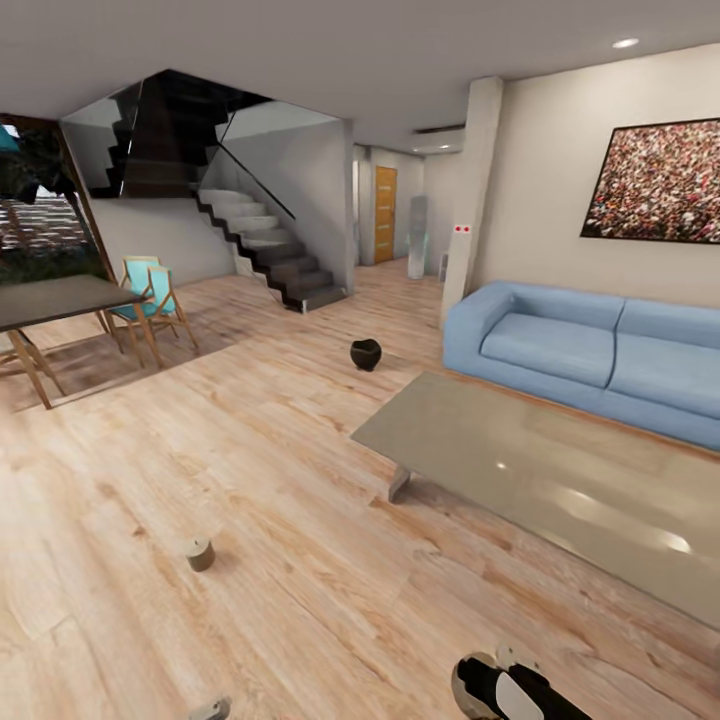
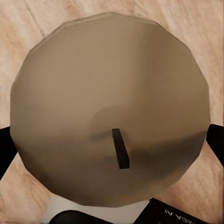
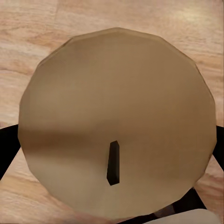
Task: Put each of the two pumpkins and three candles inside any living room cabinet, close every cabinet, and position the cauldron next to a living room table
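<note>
Ahead, in the head view, the cauldron [image 1: 366, 354] sits on the wood floor [image 1: 250, 450] just off the far corner of the glossy grey coffee table [image 1: 560, 480]; one candle [image 1: 200, 553] stands alone on the floor nearer the robot; its mouth is too small to see into — contents unclear. In the left wrist view a beige candle [image 2: 109, 107] sits wick-up between the dark fingers [image 2: 6, 147] of the left jaws, which look closed on its sides. In the right wrist view another candle [image 3: 119, 123] sits likewise in the right jaws. Both are likely light, stiff and waxy-smooth — best held round the flanks.
</note>
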Tool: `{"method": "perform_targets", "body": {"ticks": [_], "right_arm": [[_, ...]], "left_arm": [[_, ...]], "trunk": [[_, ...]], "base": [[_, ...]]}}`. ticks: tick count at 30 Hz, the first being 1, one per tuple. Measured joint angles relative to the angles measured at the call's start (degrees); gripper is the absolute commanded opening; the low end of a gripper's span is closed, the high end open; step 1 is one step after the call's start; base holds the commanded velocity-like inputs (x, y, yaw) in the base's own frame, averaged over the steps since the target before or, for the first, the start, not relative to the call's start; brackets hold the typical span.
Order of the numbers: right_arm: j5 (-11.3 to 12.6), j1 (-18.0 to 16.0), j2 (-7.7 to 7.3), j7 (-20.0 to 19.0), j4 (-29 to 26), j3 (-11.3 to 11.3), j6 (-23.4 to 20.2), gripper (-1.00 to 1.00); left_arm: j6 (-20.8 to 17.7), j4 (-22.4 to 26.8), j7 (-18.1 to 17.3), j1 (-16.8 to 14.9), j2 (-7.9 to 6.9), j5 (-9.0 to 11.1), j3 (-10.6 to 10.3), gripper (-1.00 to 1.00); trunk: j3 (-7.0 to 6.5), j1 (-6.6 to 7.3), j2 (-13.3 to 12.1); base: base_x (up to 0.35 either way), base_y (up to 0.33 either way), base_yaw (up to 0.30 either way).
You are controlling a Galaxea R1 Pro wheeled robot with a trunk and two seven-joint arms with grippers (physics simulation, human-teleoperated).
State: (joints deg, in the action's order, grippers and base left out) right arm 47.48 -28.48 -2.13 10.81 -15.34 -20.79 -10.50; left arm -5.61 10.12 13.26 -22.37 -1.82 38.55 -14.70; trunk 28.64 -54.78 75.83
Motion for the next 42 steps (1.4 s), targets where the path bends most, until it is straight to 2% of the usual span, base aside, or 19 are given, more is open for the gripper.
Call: {"method": "perform_targets", "body": {"ticks": [9, 27, 33, 42], "right_arm": [[-2.31, 0.00, 0.13, 0.08, 0.00, 0.00, 0.56, -1.00], [-2.55, 0.00, 0.52, 0.05, 0.00, 0.01, 1.25, -1.00], [-2.57, 0.00, 0.82, 0.04, 0.00, 0.00, 1.30, -1.00], [-2.61, 0.00, 0.88, 0.07, 0.01, 0.01, 1.30, -1.00]], "left_arm": [[-0.05, 0.01, 0.07, -0.03, 0.00, 0.78, -0.01, -1.00], [-0.05, -0.04, 0.08, 0.03, 0.14, 0.81, -0.12, -1.00], [-0.03, -0.04, -0.03, 0.00, 1.13, 0.85, -0.05, -1.00], [-0.03, -0.08, -0.03, 0.04, 1.30, 0.85, -0.08, -1.00]], "trunk": [[0.00, 0.00, 0.00], [0.00, 0.00, 0.00], [0.00, 0.00, 0.00], [0.00, 0.00, 0.00]], "base": [[0.000, 0.000, 0.290], [0.000, 0.000, 0.290], [0.000, 0.000, 0.289], [0.000, 0.000, 0.289]]}}
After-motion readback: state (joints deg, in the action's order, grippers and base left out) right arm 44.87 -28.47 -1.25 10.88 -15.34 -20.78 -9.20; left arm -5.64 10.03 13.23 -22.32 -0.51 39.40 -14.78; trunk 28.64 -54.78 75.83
